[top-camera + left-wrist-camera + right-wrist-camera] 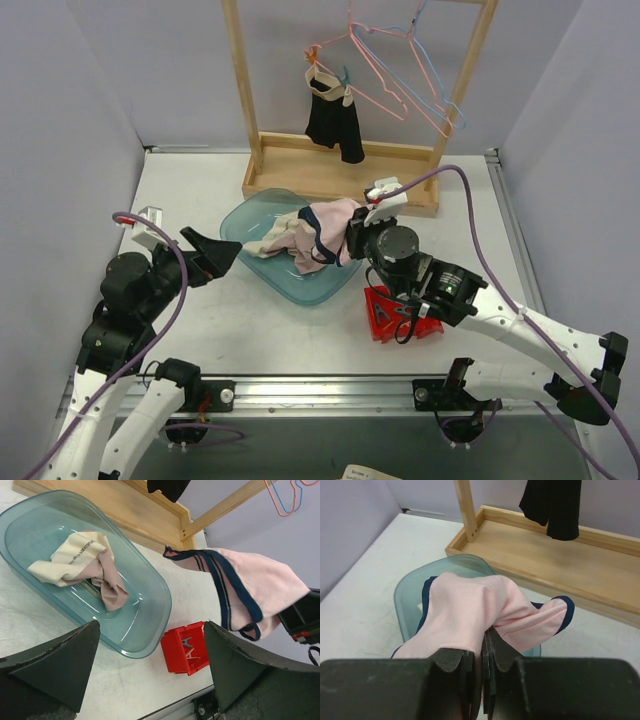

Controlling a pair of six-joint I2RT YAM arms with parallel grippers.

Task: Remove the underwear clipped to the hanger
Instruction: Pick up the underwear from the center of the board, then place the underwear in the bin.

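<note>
The underwear lies in three places. A pink pair edged in dark blue hangs from the right end effector, whose fingers are pressed together on a bunched fold of the cloth. It is held in the air over the right-hand part of the teal basin, at the centre of the top view. In the right wrist view the cloth drapes forward from the closed fingertips, hiding much of the basin below.

A black pair with a beige waistband hangs at upper centre, fastened by small clothespins to a pink wire hanger on the wooden rack.

Inside the basin rests a crumpled heap of beige and dusty pink cloth; how many pieces it holds cannot be told.

The left end effector sits just left of the basin above the counter, its jaws spread wide and pointed towards the basin.

A red box stands on the counter close to the basin's lower right corner, partly under the right arm in the top view.
</note>
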